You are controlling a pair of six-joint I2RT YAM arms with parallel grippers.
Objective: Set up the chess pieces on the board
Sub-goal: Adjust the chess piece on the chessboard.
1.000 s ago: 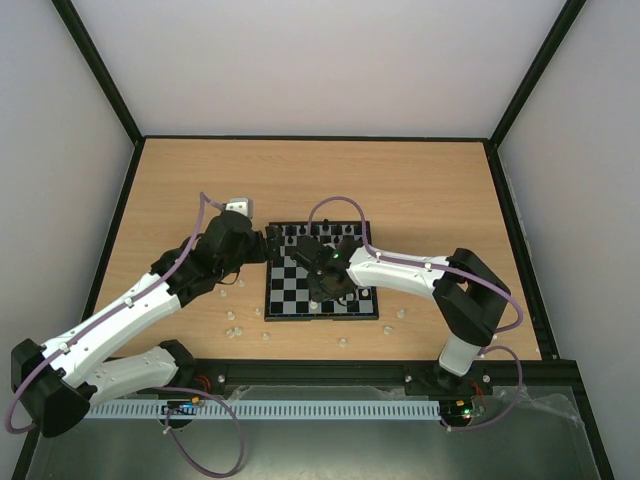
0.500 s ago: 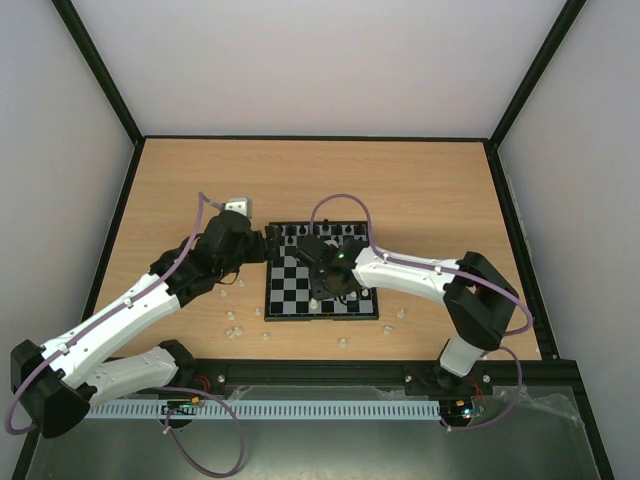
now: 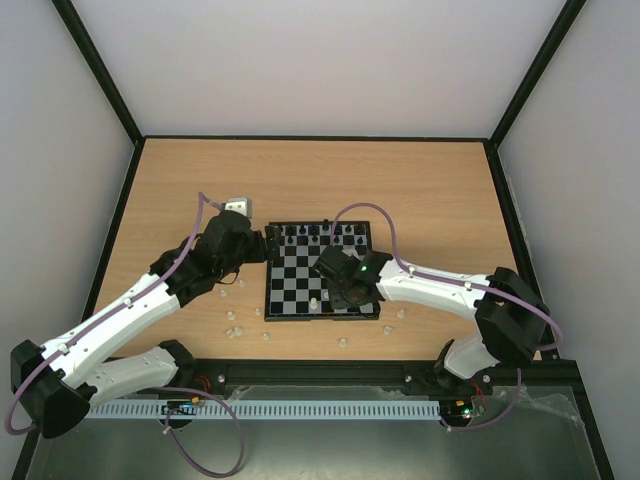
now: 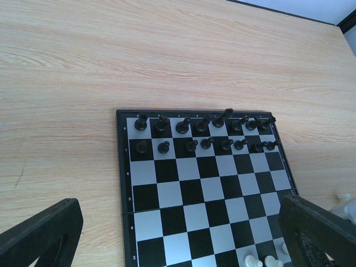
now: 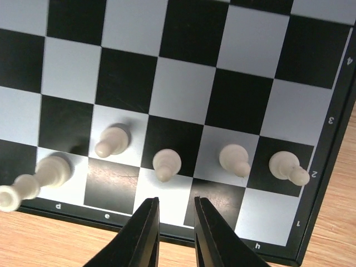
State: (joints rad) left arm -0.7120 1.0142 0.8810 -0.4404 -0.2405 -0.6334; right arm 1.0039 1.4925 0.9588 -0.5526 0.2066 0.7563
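The board (image 3: 290,285) lies mid-table. Black chess pieces (image 4: 200,125) fill its two far rows. In the right wrist view several cream-white pawns (image 5: 167,163) stand in the second near row, with a taller white piece (image 5: 50,172) at the left. My right gripper (image 5: 173,208) hangs over the board's near edge just in front of a pawn, its jaws a narrow gap apart with nothing between them; from the top it (image 3: 345,290) is over the board's near right part. My left gripper (image 4: 178,245) is wide open and empty above the board's left side, also seen from the top (image 3: 260,247).
Loose white pieces (image 3: 235,320) lie on the wooden table left of and in front of the board, and more (image 3: 400,313) lie off its near right corner. Black rails (image 3: 320,138) edge the table.
My right arm has swung right and nearer, moving its gripper from the board's middle to its near right part. The left arm has not moved.
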